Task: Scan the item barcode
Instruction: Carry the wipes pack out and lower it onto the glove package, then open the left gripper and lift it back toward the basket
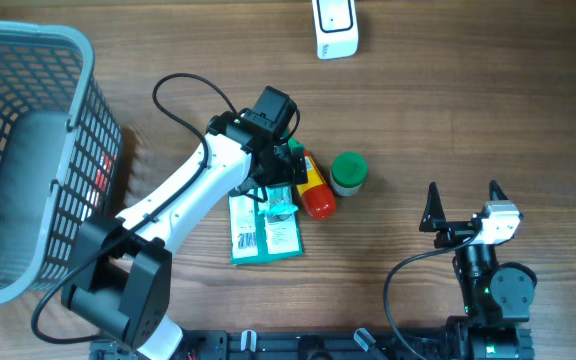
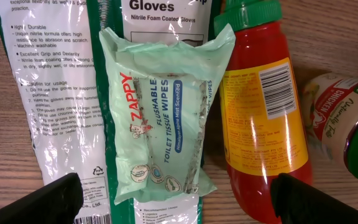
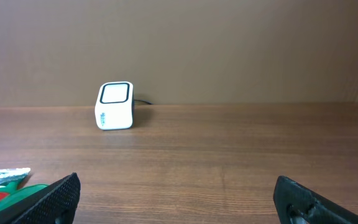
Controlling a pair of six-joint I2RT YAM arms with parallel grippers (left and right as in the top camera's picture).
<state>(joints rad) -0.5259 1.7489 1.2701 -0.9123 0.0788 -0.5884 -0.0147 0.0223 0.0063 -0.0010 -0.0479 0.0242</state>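
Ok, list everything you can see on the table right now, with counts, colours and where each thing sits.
table: one, brown wood, under everything
basket: one, grey-blue mesh, far left
scanner: one, white, top centre edge
glove packet: one, teal and white, flat at centre
wipes packet: one, pale green, lying on the glove packet
sauce bottle: one, red with green cap and yellow label, lying just right of the packets
jar: one, green lid, right of the bottle
left end effector: one, black fingers, open above the wipes packet
right end effector: one, black fingers, open, lower right, holding nothing
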